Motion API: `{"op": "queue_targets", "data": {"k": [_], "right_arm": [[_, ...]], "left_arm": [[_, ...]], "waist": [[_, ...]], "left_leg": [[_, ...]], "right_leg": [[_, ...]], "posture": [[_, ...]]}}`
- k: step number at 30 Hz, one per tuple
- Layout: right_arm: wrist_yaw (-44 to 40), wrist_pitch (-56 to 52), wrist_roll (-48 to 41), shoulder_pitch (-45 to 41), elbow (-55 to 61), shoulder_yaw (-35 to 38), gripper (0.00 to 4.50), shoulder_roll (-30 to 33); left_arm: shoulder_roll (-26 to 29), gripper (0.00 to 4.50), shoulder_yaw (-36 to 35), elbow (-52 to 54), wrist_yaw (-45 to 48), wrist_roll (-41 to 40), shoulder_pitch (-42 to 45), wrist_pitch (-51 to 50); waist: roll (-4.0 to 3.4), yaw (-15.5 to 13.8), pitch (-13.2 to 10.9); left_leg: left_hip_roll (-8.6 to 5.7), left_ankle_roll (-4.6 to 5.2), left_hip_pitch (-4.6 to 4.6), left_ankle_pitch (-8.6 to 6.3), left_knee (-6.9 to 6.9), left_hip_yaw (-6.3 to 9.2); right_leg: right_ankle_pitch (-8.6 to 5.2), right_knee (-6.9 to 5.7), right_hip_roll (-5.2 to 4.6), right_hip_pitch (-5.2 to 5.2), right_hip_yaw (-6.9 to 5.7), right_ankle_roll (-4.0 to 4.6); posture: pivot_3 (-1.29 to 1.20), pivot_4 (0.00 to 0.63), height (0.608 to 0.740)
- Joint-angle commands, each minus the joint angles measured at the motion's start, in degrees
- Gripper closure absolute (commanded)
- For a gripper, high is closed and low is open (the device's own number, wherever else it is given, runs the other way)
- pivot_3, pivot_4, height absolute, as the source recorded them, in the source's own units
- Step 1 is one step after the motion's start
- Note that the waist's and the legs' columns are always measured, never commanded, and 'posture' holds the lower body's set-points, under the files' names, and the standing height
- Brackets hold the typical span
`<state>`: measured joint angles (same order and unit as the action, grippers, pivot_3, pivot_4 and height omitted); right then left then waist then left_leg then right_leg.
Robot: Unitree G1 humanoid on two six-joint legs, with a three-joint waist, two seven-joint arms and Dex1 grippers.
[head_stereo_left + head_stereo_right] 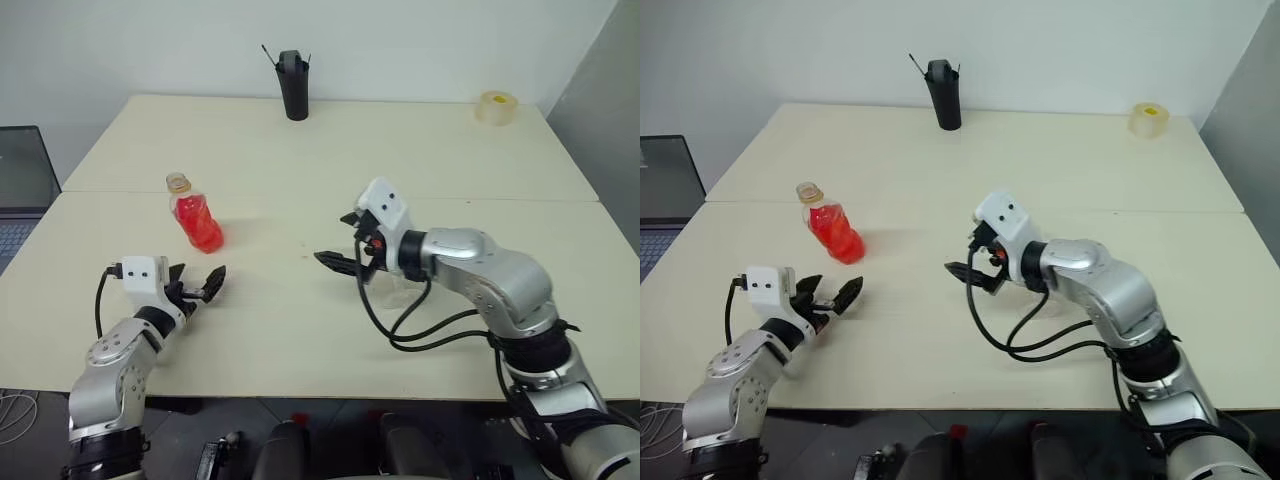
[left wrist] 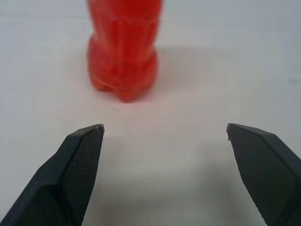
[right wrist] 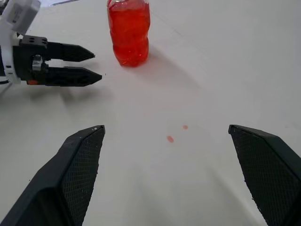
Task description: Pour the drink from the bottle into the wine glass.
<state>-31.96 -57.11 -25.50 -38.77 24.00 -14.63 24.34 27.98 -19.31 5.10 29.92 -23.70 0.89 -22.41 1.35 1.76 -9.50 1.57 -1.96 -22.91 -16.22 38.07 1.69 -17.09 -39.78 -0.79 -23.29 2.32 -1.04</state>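
The bottle [image 1: 195, 215] stands upright on the left half of the table, its body full of the red drink [image 2: 123, 52]. My left gripper [image 1: 212, 280] is open and low over the table, a short way in front of the bottle and pointing at it, apart from it. Over the table's middle my right gripper [image 1: 338, 240] hangs open and empty, pointing left toward the bottle [image 3: 128, 33]. The left gripper [image 3: 89, 66] also shows in the right wrist view. A bit of clear glass [image 1: 400, 290] shows under my right wrist; the wine glass is otherwise hidden by the arm.
A tall black cup [image 1: 294, 85] stands at the table's far edge and a roll of tape [image 1: 497, 107] at the far right corner. A laptop [image 1: 20, 190] sits off the left side. Two small red drops [image 3: 169, 139] lie on the table near my right gripper.
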Motion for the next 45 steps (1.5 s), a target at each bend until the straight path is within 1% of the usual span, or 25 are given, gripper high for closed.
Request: {"op": "queue_targets", "data": {"k": [1, 2, 4, 5, 7, 8, 9, 12, 15, 19, 22, 26, 30, 34, 36, 37, 40, 45], "right_arm": [[-1.8, -1.3, -3.0, 0.0, 4.9, 6.1, 0.00, 3.2], [-1.4, -2.8, -3.9, -0.1, 5.1, 8.5, 0.00, 4.2], [0.3, -9.6, -5.7, -1.4, 5.0, 12.8, 0.00, 6.3], [0.8, -15.2, -6.5, -3.3, 4.4, 14.2, 0.00, 7.8], [2.3, -25.7, -7.5, -7.3, 2.7, 16.8, 0.00, 8.7], [3.3, -30.7, -8.1, -10.0, 0.1, 18.5, 0.00, 8.7], [5.0, -33.5, -9.6, -12.4, -3.9, 19.4, 0.00, 8.8], [11.6, -35.4, -16.0, -18.0, -16.1, 19.7, 0.00, 10.1], [19.1, -35.4, -24.9, -23.5, -26.4, 17.1, 0.00, 11.8], [33.0, -35.4, -36.6, -31.6, -41.9, 10.5, 0.00, 10.0], [43.8, -35.4, -44.9, -34.3, -49.3, 8.8, 0.00, 6.4], [57.6, -35.4, -57.8, -34.6, -55.1, 6.8, 0.00, 5.1], [70.6, -35.4, -65.9, -32.9, -58.5, 6.0, 0.00, 4.9], [80.2, -35.4, -74.9, -31.0, -58.2, 5.1, 0.00, 5.0], [86.4, -32.1, -83.5, -27.8, -54.4, 1.7, 0.00, 6.4], [88.6, -30.8, -86.0, -26.0, -52.6, 0.5, 0.00, 6.8], [92.5, -28.3, -87.5, -22.6, -49.6, 0.3, 0.00, 6.2], [97.0, -26.1, -87.5, -21.2, -49.4, 1.6, 0.00, 3.8]], "left_arm": [[1.3, 0.01, 3.3, 4.8, 6.2, 0.9, -1.9, 6.1], [1.6, 0.01, 4.6, 6.4, 7.7, 0.4, -2.0, 6.2], [3.5, 0.01, 8.6, 9.4, 11.1, 1.3, -1.3, 6.3], [4.5, 0.01, 10.7, 11.3, 12.5, 1.0, 0.2, 4.9], [5.6, 0.01, 13.3, 14.1, 13.9, -0.3, 3.4, 2.3], [6.2, 0.01, 14.7, 15.5, 14.6, -0.9, 5.5, 0.8], [7.1, 0.01, 16.1, 16.4, 15.7, -0.6, 7.4, 0.0], [8.1, 0.01, 19.2, 17.4, 17.3, -0.4, 11.0, -2.0], [7.4, 0.01, 21.0, 17.1, 17.7, -0.5, 13.1, -2.6], [9.3, 0.01, 22.8, 16.4, 21.1, 0.4, 12.8, -1.5], [10.5, 0.01, 21.7, 15.0, 21.7, 1.5, 11.3, 0.5], [11.9, 0.01, 19.3, 15.1, 21.8, 1.5, 8.3, 1.8], [12.1, 0.01, 18.1, 16.6, 21.1, 1.6, 5.7, 2.1], [11.0, 0.01, 18.6, 18.6, 19.2, 1.8, 4.5, 1.5], [10.3, 0.01, 19.1, 19.6, 18.3, 1.8, 4.1, 1.1], [9.9, 0.01, 19.2, 19.9, 17.9, 1.8, 4.0, 1.0], [9.6, 0.01, 19.2, 20.2, 17.4, 1.9, 3.8, 0.8], [9.7, 0.01, 18.7, 20.3, 17.0, 1.8, 3.9, 0.7]], "waist": [[0.00, 0.0, 0.0], [0.00, -0.1, 0.0], [0.01, -0.3, 0.0], [0.00, -0.3, 0.0], [-0.06, -0.2, 0.0], [-0.06, -0.2, 0.0], [-0.06, 0.1, 0.0], [-0.06, 0.6, 0.0], [-0.08, 0.8, -0.1], [-0.11, 1.4, -0.1], [-0.10, 1.5, -0.1], [-0.13, 1.4, -0.1], [-0.13, 0.8, -0.1], [-0.13, 0.7, -0.1], [-0.12, 0.6, -0.1], [-0.12, 0.6, -0.1], [-0.12, 0.6, -0.1], [-0.13, 1.1, -0.1]], "left_leg": [[0.00, 0.00, 0.01, 0.00, 0.00, -0.02], [0.00, 0.00, 0.00, 0.00, 0.00, 0.00], [-0.02, 0.00, 0.00, 0.00, 0.01, 0.07], [-0.03, 0.00, -0.03, 0.00, 0.01, 0.11], [-0.06, 0.00, -0.02, 0.00, 0.00, 0.07], [-0.05, 0.00, 0.00, 0.00, -0.02, 0.04], [-0.03, 0.01, 0.00, 0.00, -0.03, 0.03], [0.02, 0.02, 0.09, -0.01, -0.08, -0.12], [0.05, 0.03, 0.09, -0.01, -0.14, -0.19], [0.06, 0.03, 0.03, -0.01, -0.10, -0.26], [0.09, 0.03, 0.01, -0.01, -0.09, -0.24], [0.10, 0.03, -0.09, -0.01, -0.09, -0.22], [0.05, 0.02, -0.18, 0.00, -0.04, -0.20], [0.06, 0.03, -0.18, -0.01, -0.05, -0.21], [0.08, 0.03, -0.17, -0.01, -0.06, -0.22], [0.09, 0.03, -0.18, -0.01, -0.06, -0.20], [0.10, 0.03, -0.18, -0.01, -0.06, -0.21], [0.15, 0.03, -0.11, -0.01, -0.08, -0.20]], "right_leg": [[0.00, -0.01, 0.00, 0.00, 0.00, 0.00], [0.00, 0.00, 0.00, 0.01, 0.01, 0.00], [0.00, 0.06, -0.03, 0.08, 0.01, 0.00], [0.00, 0.09, -0.03, 0.09, 0.02, 0.00], [0.00, 0.06, -0.03, 0.08, 0.03, 0.00], [0.00, 0.04, -0.02, 0.06, 0.03, 0.00], [0.00, 0.03, 0.01, 0.06, 0.03, 0.00], [0.00, -0.03, 0.18, 0.03, 0.09, 0.02], [-0.01, 0.02, 0.21, 0.01, 0.17, 0.03], [-0.01, -0.08, 0.22, -0.09, 0.22, 0.03], [-0.01, -0.07, 0.35, -0.08, 0.21, 0.04], [-0.01, -0.06, 0.35, -0.15, 0.23, 0.03], [0.00, 0.01, 0.34, -0.17, 0.19, 0.02], [0.00, 0.01, 0.33, -0.17, 0.20, 0.02], [0.00, 0.01, 0.35, -0.17, 0.19, 0.02], [0.00, 0.02, 0.35, -0.16, 0.19, 0.02], [0.00, 0.05, 0.35, -0.13, 0.20, 0.02], [0.00, -0.03, 0.38, -0.15, 0.19, 0.02]], "posture": [[0.00, 0.150, 0.740], [0.00, 0.150, 0.740], [0.00, 0.150, 0.740], [0.00, 0.150, 0.740], [0.00, 0.150, 0.740], [0.00, 0.150, 0.740], [0.00, 0.150, 0.740], [0.00, 0.150, 0.740], [0.00, 0.150, 0.740], [0.00, 0.150, 0.740], [0.00, 0.150, 0.740], [0.00, 0.150, 0.740], [0.00, 0.150, 0.740], [0.00, 0.150, 0.740], [0.00, 0.150, 0.740], [0.00, 0.150, 0.740], [0.00, 0.150, 0.740], [0.00, 0.150, 0.740]]}}
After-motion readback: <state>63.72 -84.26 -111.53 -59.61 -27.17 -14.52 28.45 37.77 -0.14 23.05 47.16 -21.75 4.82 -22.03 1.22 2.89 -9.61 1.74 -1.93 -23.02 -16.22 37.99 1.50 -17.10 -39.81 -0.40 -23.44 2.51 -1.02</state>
